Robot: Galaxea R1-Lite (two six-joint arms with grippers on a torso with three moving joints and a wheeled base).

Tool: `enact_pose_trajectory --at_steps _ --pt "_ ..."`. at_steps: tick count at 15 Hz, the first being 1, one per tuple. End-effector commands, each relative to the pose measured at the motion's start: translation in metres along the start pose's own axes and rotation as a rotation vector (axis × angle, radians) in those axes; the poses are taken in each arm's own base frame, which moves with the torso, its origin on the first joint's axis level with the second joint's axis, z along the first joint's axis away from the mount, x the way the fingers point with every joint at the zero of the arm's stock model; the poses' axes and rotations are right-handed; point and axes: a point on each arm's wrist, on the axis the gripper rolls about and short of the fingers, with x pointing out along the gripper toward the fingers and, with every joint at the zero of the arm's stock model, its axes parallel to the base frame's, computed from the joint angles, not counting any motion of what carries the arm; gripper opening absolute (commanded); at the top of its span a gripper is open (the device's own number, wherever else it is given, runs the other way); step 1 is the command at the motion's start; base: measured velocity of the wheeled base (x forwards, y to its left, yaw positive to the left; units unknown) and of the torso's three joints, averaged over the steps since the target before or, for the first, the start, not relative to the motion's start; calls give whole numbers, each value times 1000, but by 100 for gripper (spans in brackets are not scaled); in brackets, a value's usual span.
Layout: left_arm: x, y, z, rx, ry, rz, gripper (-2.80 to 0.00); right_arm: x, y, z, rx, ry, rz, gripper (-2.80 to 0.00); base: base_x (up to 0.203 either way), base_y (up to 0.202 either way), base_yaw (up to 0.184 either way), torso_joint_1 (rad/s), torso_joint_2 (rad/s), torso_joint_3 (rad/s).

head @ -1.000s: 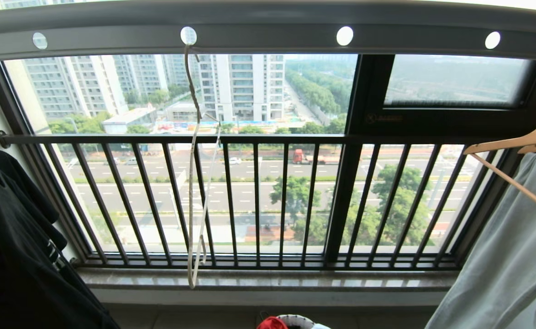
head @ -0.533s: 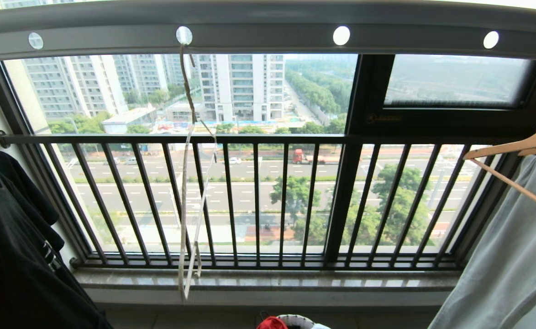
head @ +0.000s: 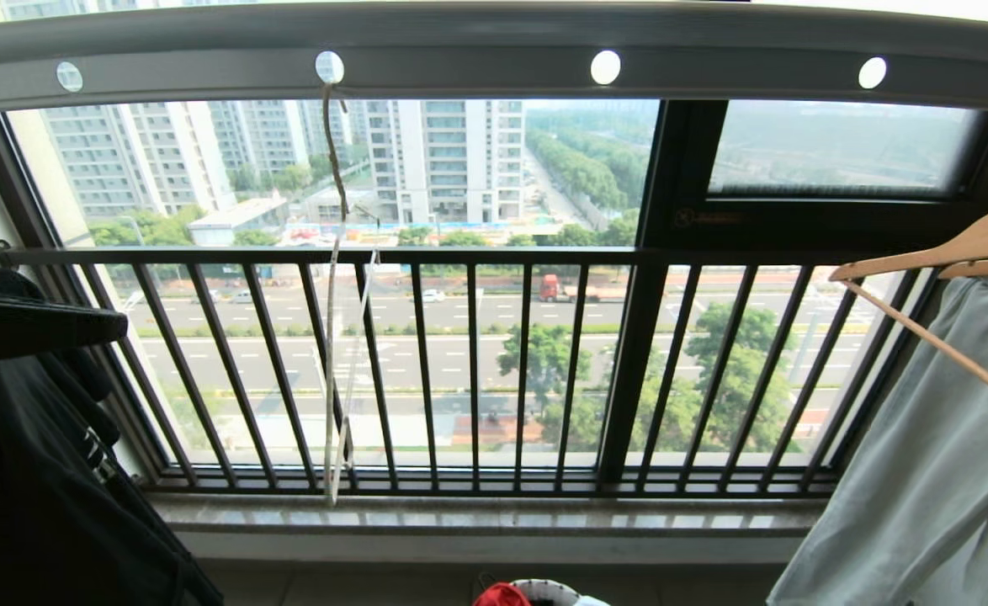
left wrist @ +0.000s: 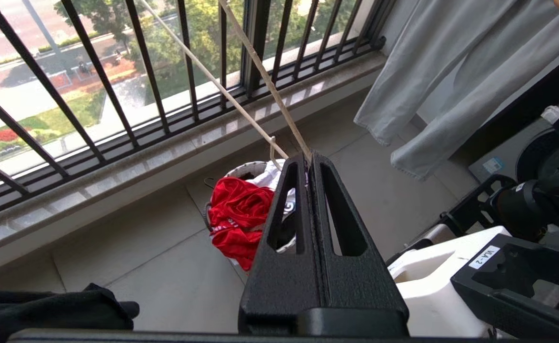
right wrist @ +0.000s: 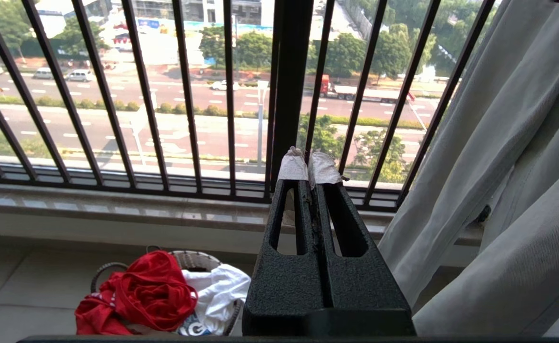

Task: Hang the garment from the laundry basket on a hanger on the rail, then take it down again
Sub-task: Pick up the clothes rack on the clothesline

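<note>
The grey rail [head: 477,59] spans the top of the head view. From one of its holes the cream wire hanger [head: 331,337] hangs edge-on and bare. My left gripper [head: 115,324] reaches in from the left, shut and empty, well to the left of the hanger. In its wrist view the left gripper [left wrist: 308,157] points down over the white laundry basket [left wrist: 246,167], with the hanger [left wrist: 265,81] running behind its tips. The red garment [left wrist: 236,209] lies bunched in the laundry basket [right wrist: 194,259]. My right gripper [right wrist: 310,166] is shut and empty, low beside the basket.
A black T-shirt [head: 31,488] hangs at the left. At the right a pale grey-green garment [head: 923,471] hangs on a wooden hanger [head: 948,252]. The dark barred window railing [head: 477,257] and a stone sill [head: 494,513] stand behind. White cloth [right wrist: 213,286] shares the basket.
My left arm has risen into the head view from the left, still shut. The wire hanger has swung left and turned more edge-on. The right arm has kept still.
</note>
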Motion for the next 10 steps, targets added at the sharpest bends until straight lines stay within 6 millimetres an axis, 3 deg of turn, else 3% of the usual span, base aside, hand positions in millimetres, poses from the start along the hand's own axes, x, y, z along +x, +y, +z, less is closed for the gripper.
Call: enact_pose_trajectory --at_steps 1,5,10 --pt "34 -3 13 -26 66 -6 -280 0 0 0 -1 0 1 -280 0 0 0 0 0 0" --pt "63 -22 25 -11 13 265 -280 0 0 0 -1 2 1 -280 0 0 0 0 0 0" --pt "75 -29 38 7 -30 361 -280 0 0 0 -1 2 1 -280 0 0 0 0 0 0"
